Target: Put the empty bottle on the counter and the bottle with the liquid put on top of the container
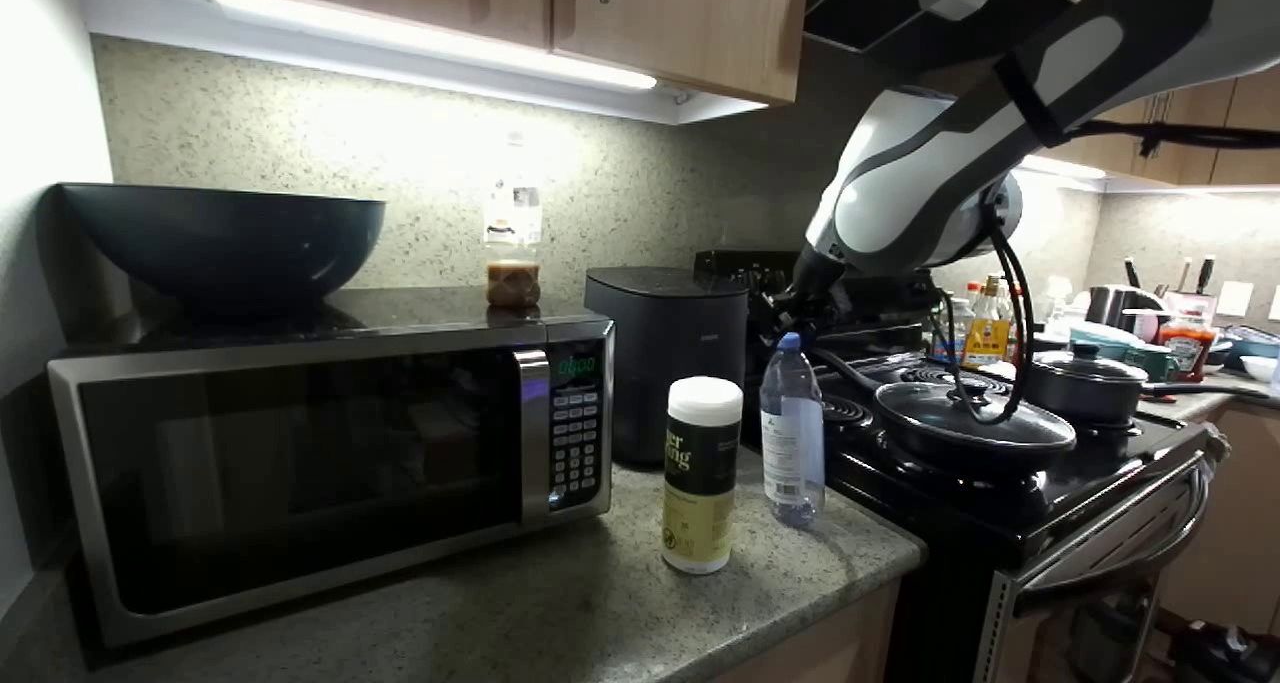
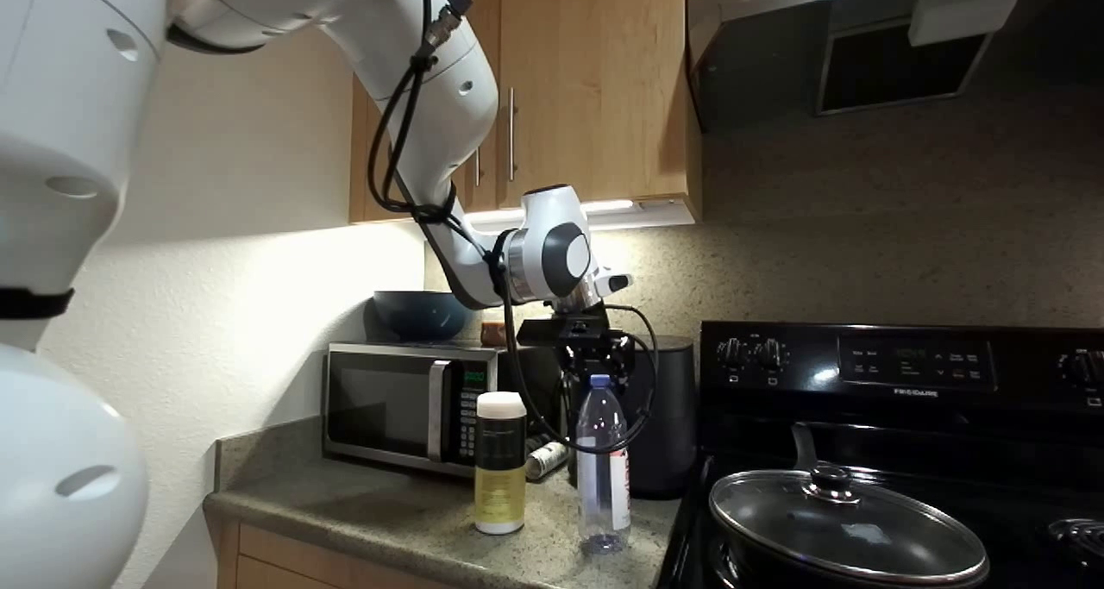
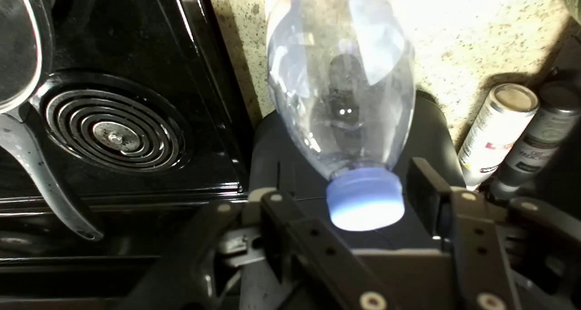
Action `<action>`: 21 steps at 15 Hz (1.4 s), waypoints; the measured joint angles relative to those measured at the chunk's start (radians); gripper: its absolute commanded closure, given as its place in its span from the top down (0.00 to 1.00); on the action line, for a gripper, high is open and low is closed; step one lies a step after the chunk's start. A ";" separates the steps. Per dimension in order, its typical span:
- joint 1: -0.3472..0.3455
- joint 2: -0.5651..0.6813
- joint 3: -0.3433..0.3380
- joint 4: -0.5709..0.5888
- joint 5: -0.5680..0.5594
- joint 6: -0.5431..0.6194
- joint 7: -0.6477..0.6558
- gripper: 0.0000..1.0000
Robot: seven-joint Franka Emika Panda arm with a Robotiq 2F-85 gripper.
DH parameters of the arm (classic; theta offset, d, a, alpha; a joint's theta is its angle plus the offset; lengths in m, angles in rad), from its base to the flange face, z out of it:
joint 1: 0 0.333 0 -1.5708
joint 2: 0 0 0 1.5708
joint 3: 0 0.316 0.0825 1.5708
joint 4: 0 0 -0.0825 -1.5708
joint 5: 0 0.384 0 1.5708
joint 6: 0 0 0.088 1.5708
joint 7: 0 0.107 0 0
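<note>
The empty bottle (image 1: 793, 433), clear with a blue cap, stands upright on the grey speckled counter (image 1: 600, 613); it also shows in an exterior view (image 2: 602, 485). In the wrist view its cap (image 3: 365, 199) lies between the fingers of my gripper (image 3: 349, 201), which is open with gaps beside the cap. My gripper (image 2: 597, 356) is just above and behind the bottle's top. The bottle with the liquid (image 1: 513, 233), brown in its lower part, stands on the microwave; mostly hidden by the arm in an exterior view (image 2: 493, 334). The white-lidded container (image 1: 700, 483) stands beside the empty bottle (image 2: 499, 468).
The microwave (image 1: 300, 473) carries a large dark bowl (image 1: 225, 243). A tall black appliance (image 1: 665, 363) stands behind the bottle. Several cans (image 3: 499, 128) are beside it. The black stove holds a lidded pan (image 1: 970, 423) and a pot (image 1: 1085, 383). Cabinets (image 2: 595, 80) hang above.
</note>
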 measured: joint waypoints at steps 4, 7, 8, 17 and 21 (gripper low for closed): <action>0.000 0.000 -0.001 0.000 0.000 0.000 0.000 1.00; 0.000 0.000 -0.004 0.001 -0.004 0.000 0.000 1.00; 0.000 -0.001 -0.006 0.001 -0.010 0.000 0.000 1.00; 0.003 -0.055 -0.058 0.027 -0.247 0.002 0.109 1.00; 0.005 -0.125 -0.063 0.047 -0.401 -0.017 0.209 1.00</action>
